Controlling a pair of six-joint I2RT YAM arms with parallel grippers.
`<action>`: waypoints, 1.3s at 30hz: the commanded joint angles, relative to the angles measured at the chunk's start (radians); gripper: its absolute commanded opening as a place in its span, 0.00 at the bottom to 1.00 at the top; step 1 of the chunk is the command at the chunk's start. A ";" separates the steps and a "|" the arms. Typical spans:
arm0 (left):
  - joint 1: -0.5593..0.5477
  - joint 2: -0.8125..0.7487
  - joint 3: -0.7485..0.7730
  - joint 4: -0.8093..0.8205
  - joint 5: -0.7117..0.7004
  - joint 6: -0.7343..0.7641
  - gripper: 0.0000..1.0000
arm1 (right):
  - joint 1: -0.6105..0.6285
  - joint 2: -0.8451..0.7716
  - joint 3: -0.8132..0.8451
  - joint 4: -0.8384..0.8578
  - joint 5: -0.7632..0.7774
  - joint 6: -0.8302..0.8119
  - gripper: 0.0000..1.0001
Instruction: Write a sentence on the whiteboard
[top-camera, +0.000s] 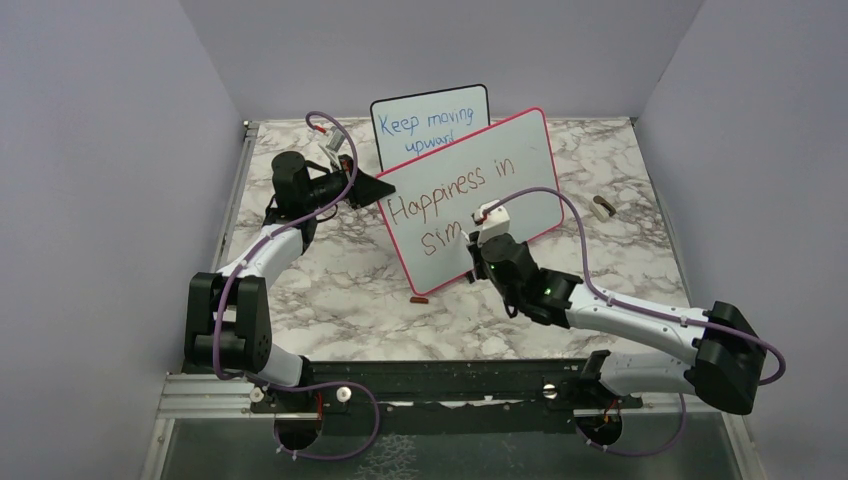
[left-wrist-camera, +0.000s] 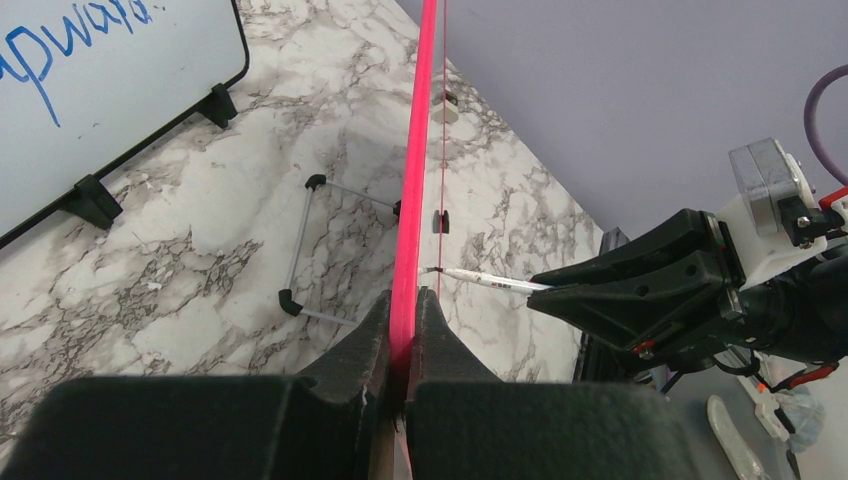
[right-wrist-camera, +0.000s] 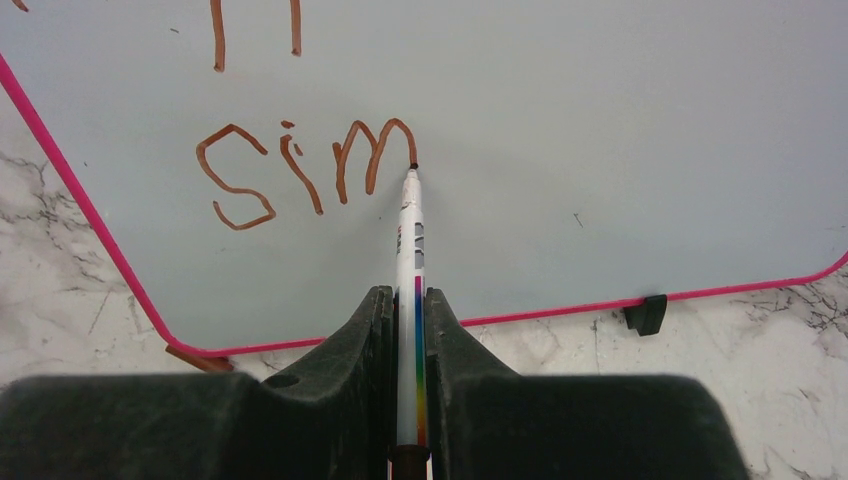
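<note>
- Grey walls close in a marble-patterned table (top-camera: 340, 300), and both arms reach from the bottom of the overhead view toward its middle.
- The whiteboard (top-camera: 520, 135) stands tilted at the centre of that view. Its pink-red frame slants from lower left to upper right, just in front of a smaller black-framed board (top-camera: 430, 125) with blue writing.
- The sentence (top-camera: 450, 195) reads "Happiness in" on the first line and "Sim" on the second. We judge the writing a little past halfway, with the rest of the second line not yet done.
- The marker (right-wrist-camera: 412, 260) runs up the middle of the right wrist view. Its tip touches the board partway down the last stroke of the "m", which still looks unfinished.
- The right gripper (right-wrist-camera: 408, 310) has its fingers closed tight on the marker barrel, back from the tip, which leaves the tip in sight of the wrist camera.
- The left gripper (left-wrist-camera: 403, 320) is clamped on the board's edge near its upper left corner in the overhead view, the pink frame pinched between its fingers. We take this as bracing, so pen pressure does not push or twist the light board.
- A small brownish object (top-camera: 603, 207) lies well apart at the right of the table; we cannot tell what it is.
</note>
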 joint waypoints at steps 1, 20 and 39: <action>-0.012 0.032 -0.007 -0.102 -0.047 0.074 0.00 | -0.006 -0.006 -0.020 -0.085 -0.044 0.027 0.01; -0.012 0.032 -0.006 -0.110 -0.051 0.081 0.00 | -0.006 -0.034 -0.008 -0.089 -0.042 0.000 0.01; -0.012 0.035 -0.002 -0.120 -0.053 0.085 0.00 | -0.025 -0.043 0.026 0.029 -0.002 -0.082 0.01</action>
